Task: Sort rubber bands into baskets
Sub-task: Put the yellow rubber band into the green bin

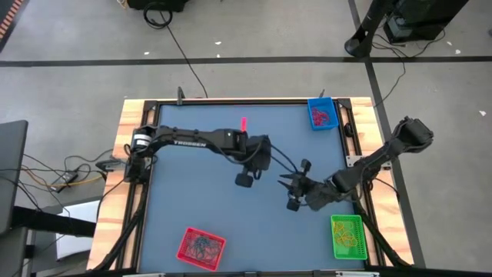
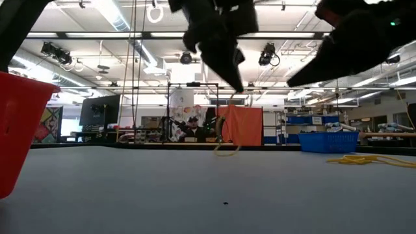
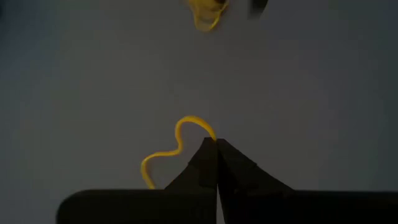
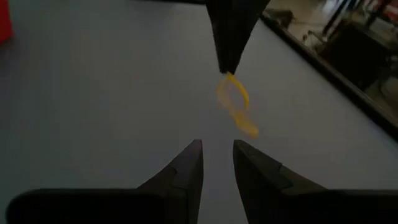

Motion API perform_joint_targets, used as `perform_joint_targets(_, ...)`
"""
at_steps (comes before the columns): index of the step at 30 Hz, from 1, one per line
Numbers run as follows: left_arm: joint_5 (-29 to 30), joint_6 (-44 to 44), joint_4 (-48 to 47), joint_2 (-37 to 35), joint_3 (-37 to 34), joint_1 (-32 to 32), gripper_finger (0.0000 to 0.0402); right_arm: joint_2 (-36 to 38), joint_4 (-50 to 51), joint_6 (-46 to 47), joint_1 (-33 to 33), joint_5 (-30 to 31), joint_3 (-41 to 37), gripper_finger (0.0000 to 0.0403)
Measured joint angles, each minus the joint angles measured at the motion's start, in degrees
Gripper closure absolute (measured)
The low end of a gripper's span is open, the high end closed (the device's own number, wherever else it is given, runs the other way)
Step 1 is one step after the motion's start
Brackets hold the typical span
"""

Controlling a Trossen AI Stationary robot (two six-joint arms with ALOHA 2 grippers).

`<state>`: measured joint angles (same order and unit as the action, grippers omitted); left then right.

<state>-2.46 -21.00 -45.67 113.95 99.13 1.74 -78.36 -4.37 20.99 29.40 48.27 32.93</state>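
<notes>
Fingers of my left gripper are pinched tight together on a yellow rubber band, which hangs in a loose loop from the tips above the blue-grey table. From table height the same band dangles under the left gripper with its lowest curl just at the table surface; I cannot tell whether it touches. My right gripper sits near the middle of the table, close beside the left one and pointed at it, its two fingers standing a little apart with nothing between them; the band hangs just ahead of those tips, clamped by the left gripper's closed fingertips. From above, my left gripper and right gripper nearly meet in the table's centre. The blue basket is at the far right corner with red and pink bands in it, the green basket at the near right corner holds yellow bands, and the red basket stands at the near edge left of centre with dark bands inside. A pink tag sticks out from my left arm. Another heap of yellow bands shows on the table off to one side in the low view.
</notes>
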Motion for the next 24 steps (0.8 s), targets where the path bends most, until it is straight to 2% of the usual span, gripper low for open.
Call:
perform_joint_targets(12,0.0,-3.0,-2.5,-0.1,6.4,-5.0,0.0399,-2.4,-18.2,-19.0,-5.0,-5.9,0.0,0.0299)
perform_joint_targets(18,0.1,-3.4,-2.3,-0.1,7.9,-5.5,0.0399,-2.4,-21.7,-23.0,-6.0,-6.5,0.0,0.0302)
perform_joint_targets(21,0.1,-3.4,-2.7,-0.1,8.6,-5.5,0.0399,-2.4,-21.7,-23.1,-6.0,-7.7,0.0,0.0318)
perform_joint_targets(24,0.2,-3.4,-3.5,-0.1,9.4,-5.6,0.0399,-2.4,-21.7,-22.5,-5.8,-7.9,0.0,0.0358)
